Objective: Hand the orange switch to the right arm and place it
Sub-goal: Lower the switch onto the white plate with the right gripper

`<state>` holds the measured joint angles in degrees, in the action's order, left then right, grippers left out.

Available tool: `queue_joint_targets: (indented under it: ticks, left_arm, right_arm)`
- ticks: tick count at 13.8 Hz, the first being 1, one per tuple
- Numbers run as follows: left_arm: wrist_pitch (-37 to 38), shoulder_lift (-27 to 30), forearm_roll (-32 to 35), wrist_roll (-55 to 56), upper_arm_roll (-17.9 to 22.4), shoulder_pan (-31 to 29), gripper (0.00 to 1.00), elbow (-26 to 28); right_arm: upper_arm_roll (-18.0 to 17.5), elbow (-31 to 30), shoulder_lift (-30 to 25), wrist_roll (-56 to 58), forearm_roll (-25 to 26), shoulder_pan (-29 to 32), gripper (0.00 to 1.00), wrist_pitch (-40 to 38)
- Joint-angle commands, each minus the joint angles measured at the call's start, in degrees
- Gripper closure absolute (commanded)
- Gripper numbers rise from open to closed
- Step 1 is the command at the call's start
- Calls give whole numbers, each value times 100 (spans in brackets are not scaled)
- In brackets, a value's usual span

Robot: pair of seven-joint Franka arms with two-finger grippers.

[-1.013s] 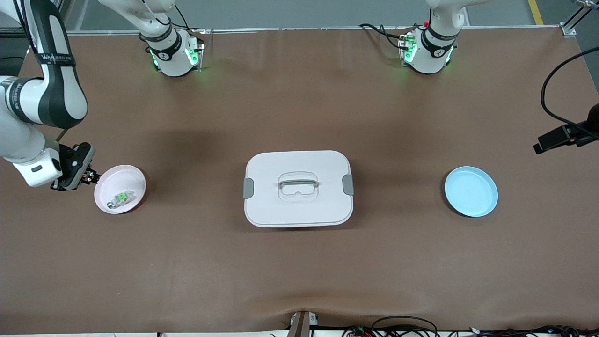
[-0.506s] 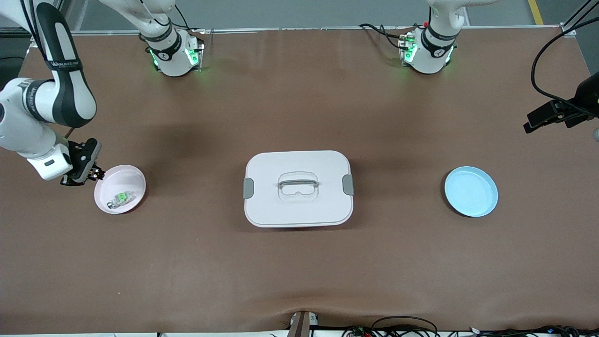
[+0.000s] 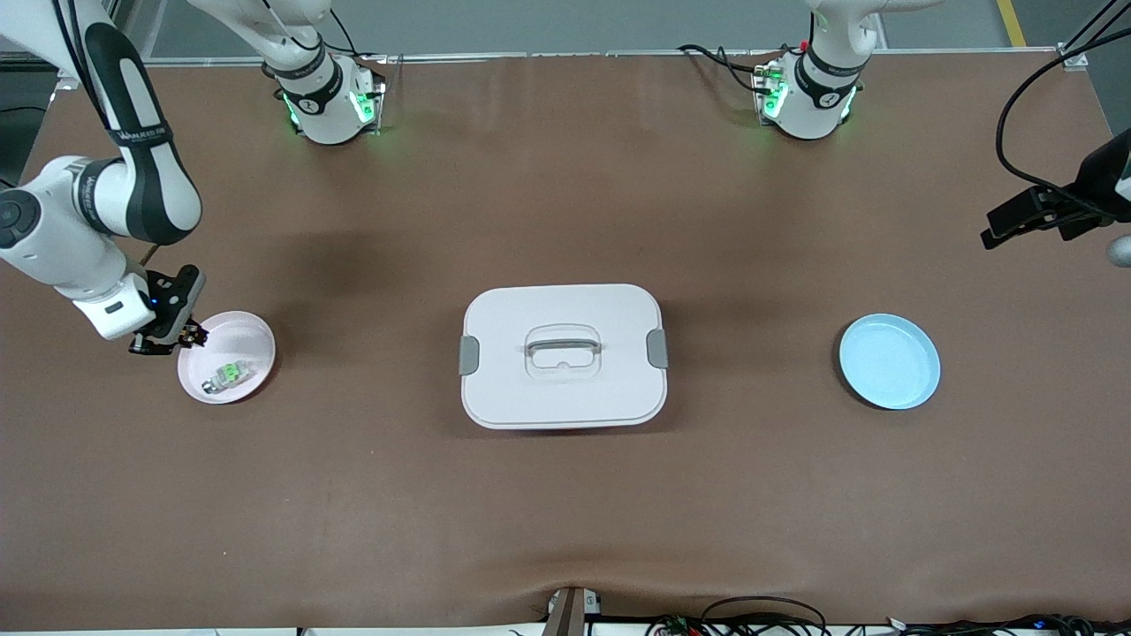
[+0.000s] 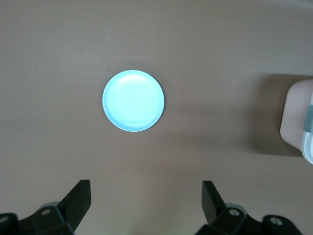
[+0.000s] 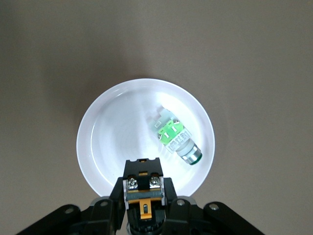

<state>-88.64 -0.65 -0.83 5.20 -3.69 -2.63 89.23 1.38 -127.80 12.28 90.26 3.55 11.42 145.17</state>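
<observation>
Right now your right gripper (image 3: 181,336) is pinching the orange switch (image 5: 143,188) over the rim of the pink plate (image 3: 252,340), which holds a green-and-white part (image 3: 228,373). Left gripper (image 4: 144,203) hangs spread wide above the blue plate (image 4: 133,100).

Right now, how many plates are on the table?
2. The pink plate lies toward the right arm's end of the table, holding a green part. The blue plate lies toward the left arm's end. The white box between them could hide more.
</observation>
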Motion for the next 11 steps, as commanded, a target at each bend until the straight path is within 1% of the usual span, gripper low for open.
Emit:
queue_joint_targets:
  ticks: [1, 4, 7, 10, 11]
  left_arm:
    - [-13, 171, -58, -168, -79, -10, 0, 121]
    - [31, 232, -49, -177, -88, 8, 0, 129]
    - [31, 250, -6, -177, -97, 17, 0, 147]
    - [31, 241, 12, -133, -106, 25, 0, 147]
    - [40, 241, 47, -81, -175, 17, 0, 147]
  right_arm:
    - [-103, 1, 292, 115, 102, 168, 96, 213]
    - [-112, -8, 521, 115, 102, 159, 96, 248]
    - [-112, -8, 626, 115, 102, 168, 94, 415]
    - [-103, 1, 714, 115, 102, 168, 93, 494]
    - [-112, 18, 758, 97, 102, 168, 92, 512]
